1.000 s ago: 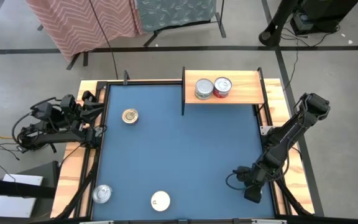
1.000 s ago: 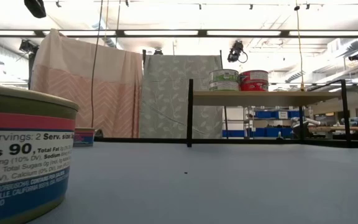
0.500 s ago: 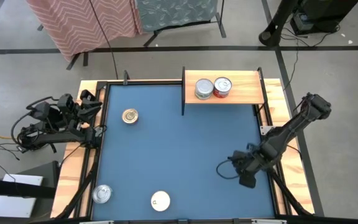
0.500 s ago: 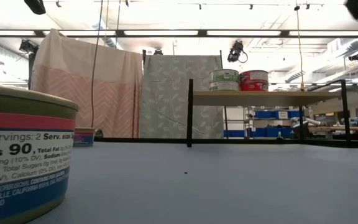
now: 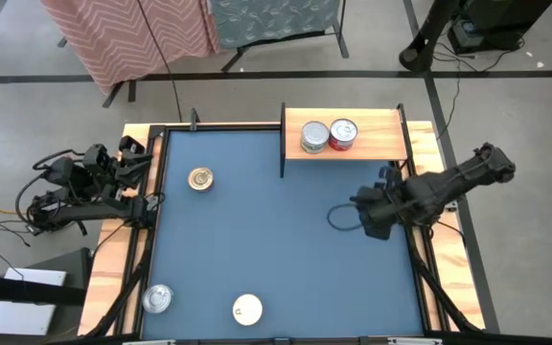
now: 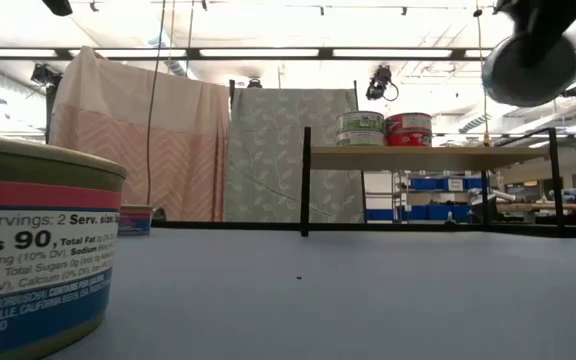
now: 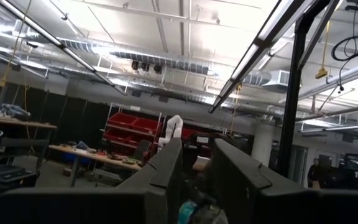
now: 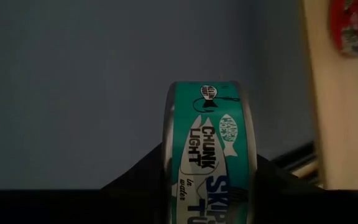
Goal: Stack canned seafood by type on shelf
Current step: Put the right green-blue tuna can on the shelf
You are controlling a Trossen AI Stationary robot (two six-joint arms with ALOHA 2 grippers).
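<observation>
My right gripper hangs over the table's right part, just near of the shelf, and is shut on a teal-labelled tin. That tin shows as a grey disc in the low view. On the light-wood shelf stand a stack of two green tins and a stack of two red tins, side by side. A gold-lidded tin, a silver tin and a white-lidded tin rest flat on the blue table. My left gripper waits beyond the table's left rail, fingers a little apart. My right gripper pinches the teal tin across its two flat faces, one finger on each side, beside the rim. The side label faces the wrist camera. The arm reaches in from the table's right side. The tin is lifted clear of the table.
Dark metal uprights stand at the shelf's ends. Wooden rails run along the table's sides. One tin with a red and blue label sits right in front of the low camera. Bare blue table lies between the tins.
My right gripper has travelled from the table's near right corner toward the far edge and the shelf, carrying the teal tin; in the low view the tin has come into sight at the upper right. The tins on the table and shelf have stayed put.
</observation>
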